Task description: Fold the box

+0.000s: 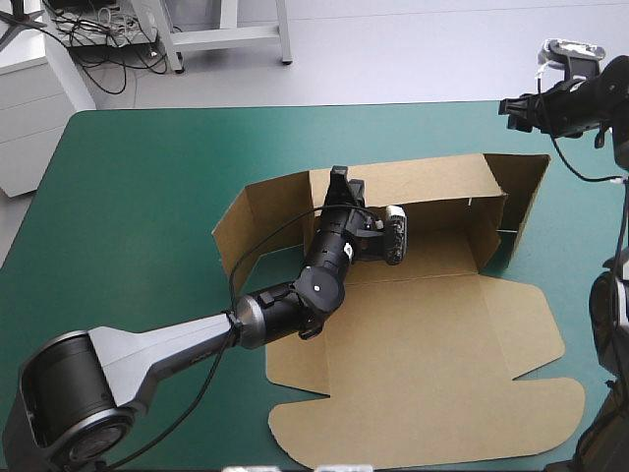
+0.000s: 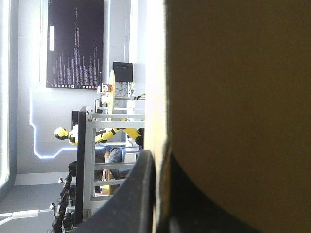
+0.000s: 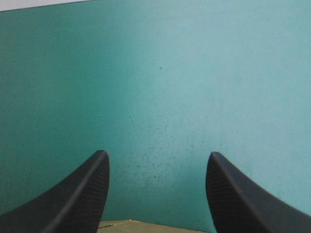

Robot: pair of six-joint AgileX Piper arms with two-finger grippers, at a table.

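Brown and half-raised, the box [image 1: 423,344] sits right of the table's middle on the teal-green cover [image 1: 147,197], with its back wall and both end walls up and its lid flat toward the near edge. The left gripper [image 1: 339,179] pinches the back wall's top edge (board between its black fingers). The right gripper [image 3: 155,155] hangs near the far right corner, fingers wide apart.
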